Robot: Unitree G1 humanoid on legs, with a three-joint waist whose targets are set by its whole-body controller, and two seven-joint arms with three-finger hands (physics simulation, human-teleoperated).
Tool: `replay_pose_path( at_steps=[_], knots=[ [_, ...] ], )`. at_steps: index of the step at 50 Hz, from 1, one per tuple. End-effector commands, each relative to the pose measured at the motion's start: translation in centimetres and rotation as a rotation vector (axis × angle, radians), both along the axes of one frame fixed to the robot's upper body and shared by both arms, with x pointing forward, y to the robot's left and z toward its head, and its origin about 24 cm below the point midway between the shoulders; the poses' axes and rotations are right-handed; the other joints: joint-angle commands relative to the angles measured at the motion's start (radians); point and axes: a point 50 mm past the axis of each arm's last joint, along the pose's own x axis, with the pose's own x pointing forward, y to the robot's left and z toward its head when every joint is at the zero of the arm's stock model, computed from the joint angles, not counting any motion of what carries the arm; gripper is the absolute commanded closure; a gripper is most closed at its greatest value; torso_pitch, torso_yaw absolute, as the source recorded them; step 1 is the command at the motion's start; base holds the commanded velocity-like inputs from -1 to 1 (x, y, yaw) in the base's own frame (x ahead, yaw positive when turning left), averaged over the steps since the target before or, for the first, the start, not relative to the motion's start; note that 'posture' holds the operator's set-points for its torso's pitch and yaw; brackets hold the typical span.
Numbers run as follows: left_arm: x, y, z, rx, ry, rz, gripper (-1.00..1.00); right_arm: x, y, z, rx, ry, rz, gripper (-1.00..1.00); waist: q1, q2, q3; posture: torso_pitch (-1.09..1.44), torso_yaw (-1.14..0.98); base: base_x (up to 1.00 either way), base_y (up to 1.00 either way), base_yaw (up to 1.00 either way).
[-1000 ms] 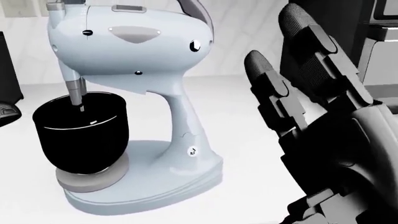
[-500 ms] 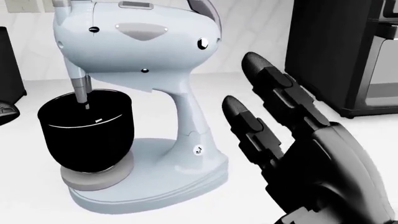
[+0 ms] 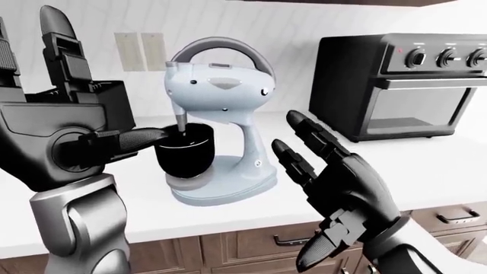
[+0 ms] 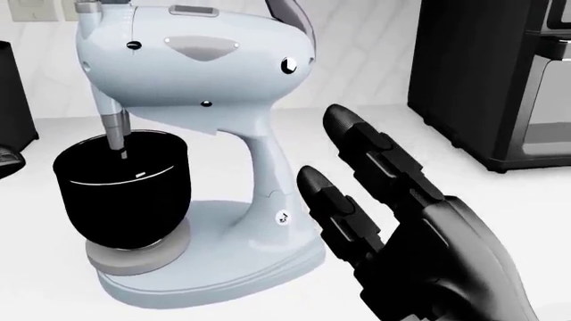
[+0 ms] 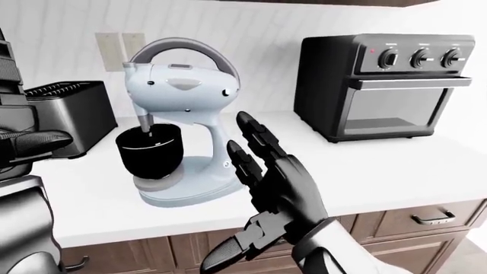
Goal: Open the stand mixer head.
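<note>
A pale blue stand mixer (image 3: 221, 114) stands on the white counter, its head (image 4: 196, 60) down over a black bowl (image 4: 120, 190) with the beater shaft in it. A grey handle (image 3: 228, 48) arches over the head. My right hand (image 4: 357, 180) is open, fingers spread, just right of the mixer's neck and not touching it. My left hand (image 3: 45, 85) is open and raised at the left of the left-eye view, its thumb (image 3: 129, 140) pointing toward the bowl.
A black toaster oven (image 3: 403, 85) stands on the counter (image 3: 426, 165) at the right. A dark toaster (image 5: 64, 114) sits left of the mixer. Wall plates (image 3: 141, 51) are on the tiled wall. Wooden drawers (image 3: 457, 217) run below the counter edge.
My right hand has dropped lower and moved left, closer to the mixer's neck. The head view has shifted slightly. The mixer head has not moved.
</note>
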Motion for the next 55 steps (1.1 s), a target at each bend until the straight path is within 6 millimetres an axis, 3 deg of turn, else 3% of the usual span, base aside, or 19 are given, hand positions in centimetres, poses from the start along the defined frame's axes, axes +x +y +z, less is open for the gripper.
replay_pose_path(
  at_steps=[1,18,55],
  knots=[
    [-0.3,-0.2,0.7,0.011,-0.043,-0.008,-0.98,0.1,-0.1,0.5,0.014,-0.034,-0.006,-1.00,0.000,0.003,0.005,-0.47,0.00,0.00,0.00,0.00],
    [-0.2,0.1,0.7,0.004,-0.043,0.002,-0.97,0.7,0.2,-1.4,0.007,0.022,-0.017,-1.00,0.000,0.008,0.002,-0.47,0.00,0.00,0.00,0.00],
    [-0.3,0.2,0.5,0.002,-0.042,0.009,-0.98,0.9,1.1,-1.8,-0.036,0.045,0.054,-1.00,0.000,0.013,0.000,-0.47,0.00,0.00,0.00,0.00]
  ],
)
